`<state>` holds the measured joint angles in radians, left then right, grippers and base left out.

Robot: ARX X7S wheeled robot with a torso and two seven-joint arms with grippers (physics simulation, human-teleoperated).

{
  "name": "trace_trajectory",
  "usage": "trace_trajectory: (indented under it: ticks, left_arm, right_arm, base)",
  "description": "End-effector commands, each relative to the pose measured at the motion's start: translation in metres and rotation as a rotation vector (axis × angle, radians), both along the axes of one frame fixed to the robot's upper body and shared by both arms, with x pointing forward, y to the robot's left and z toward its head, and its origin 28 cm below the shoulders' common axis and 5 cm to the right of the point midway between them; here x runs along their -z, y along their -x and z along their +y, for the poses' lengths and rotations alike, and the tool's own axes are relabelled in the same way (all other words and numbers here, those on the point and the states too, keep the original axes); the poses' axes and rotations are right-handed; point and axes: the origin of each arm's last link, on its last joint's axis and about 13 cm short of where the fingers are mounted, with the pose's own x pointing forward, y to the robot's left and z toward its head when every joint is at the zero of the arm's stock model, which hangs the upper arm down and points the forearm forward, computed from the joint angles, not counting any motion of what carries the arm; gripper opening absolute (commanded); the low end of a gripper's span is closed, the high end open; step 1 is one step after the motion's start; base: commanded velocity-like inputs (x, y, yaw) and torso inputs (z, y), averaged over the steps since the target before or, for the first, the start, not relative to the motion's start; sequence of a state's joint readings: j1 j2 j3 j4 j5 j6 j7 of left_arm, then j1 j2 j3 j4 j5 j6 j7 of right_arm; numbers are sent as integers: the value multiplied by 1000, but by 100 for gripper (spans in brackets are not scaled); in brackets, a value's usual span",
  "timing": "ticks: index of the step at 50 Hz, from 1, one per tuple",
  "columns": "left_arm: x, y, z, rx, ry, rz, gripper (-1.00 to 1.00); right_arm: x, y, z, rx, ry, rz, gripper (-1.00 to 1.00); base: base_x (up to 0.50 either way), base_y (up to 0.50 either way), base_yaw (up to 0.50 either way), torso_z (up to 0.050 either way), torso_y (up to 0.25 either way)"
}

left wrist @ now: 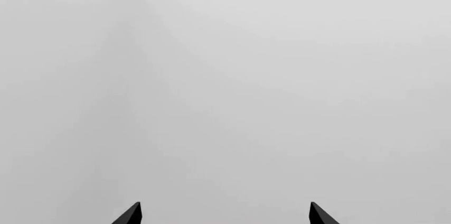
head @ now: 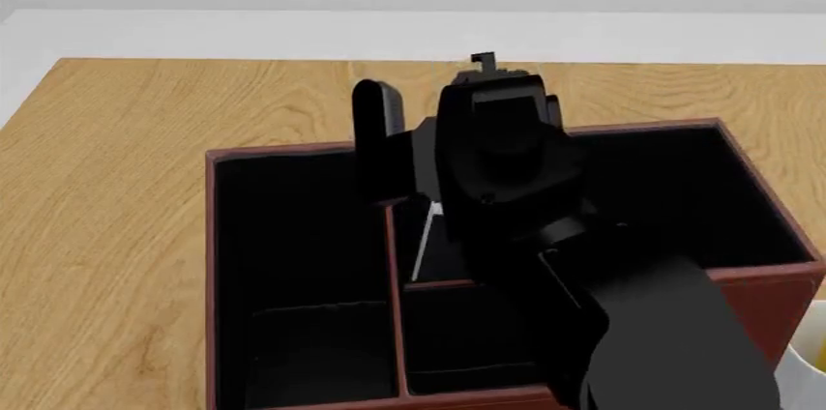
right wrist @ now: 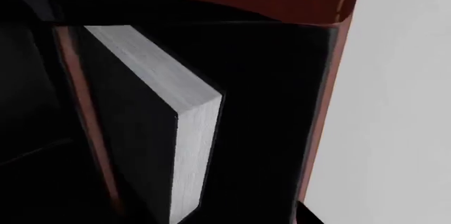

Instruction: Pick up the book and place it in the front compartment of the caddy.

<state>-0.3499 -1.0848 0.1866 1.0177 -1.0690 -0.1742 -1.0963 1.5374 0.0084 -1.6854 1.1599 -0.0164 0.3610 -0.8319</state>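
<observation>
Book (right wrist: pixel 151 129) stands tilted inside caddy (head: pixel 300 153) against a divider; right gripper (head: pixel 497 81) above it, grip state unclear.

My right arm (head: pixel 645 333): matte black, boxy forearm link, rounded wrist housing, small square stud on its far end. My left gripper (left wrist: pixel 225 214): two black, pointed, wedge-shaped fingertips.

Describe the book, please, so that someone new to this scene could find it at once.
On the wooden table stands a large red-brown caddy with a black, divided interior. Inside it, beneath the right gripper, the book leans tilted beside a red-brown divider. It alone shows a white page edge between plain black covers.
</observation>
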Motion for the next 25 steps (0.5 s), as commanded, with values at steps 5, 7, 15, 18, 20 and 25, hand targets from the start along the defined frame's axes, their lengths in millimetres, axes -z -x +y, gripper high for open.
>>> trace_trajectory:
  ticks: [5, 7, 15, 18, 20, 25]
  left_arm:
    - [0, 0, 0, 2, 1, 1, 100]
    - [0, 0, 0, 2, 1, 0, 100]
    - [0, 0, 0, 5, 4, -3, 100]
    - [0, 0, 0, 5, 5, -5, 100]
    - [0, 0, 0, 6, 5, -6, 100]
    - [-1, 1, 0, 10, 5, -9, 100]
  right_arm:
    - [-3, -1, -3, 1, 28, -37, 100]
    - [-4, -1, -3, 0, 28, -40, 100]
    - [-12, 1, -3, -6, 24, -53, 100]
    - [-17, 8, -5, -8, 17, -59, 100]
    - [-20, 12, -7, -6, 19, -66, 100]
    - [-25, 22, -12, -2, 14, -80, 100]
  base:
    - [0, 0, 0, 0, 0]
    - [0, 0, 0, 0, 0]
    - [0, 0, 0, 0, 0]
    - [0, 0, 0, 0, 0]
    - [0, 0, 0, 0, 0]
    - [0, 0, 0, 0, 0]
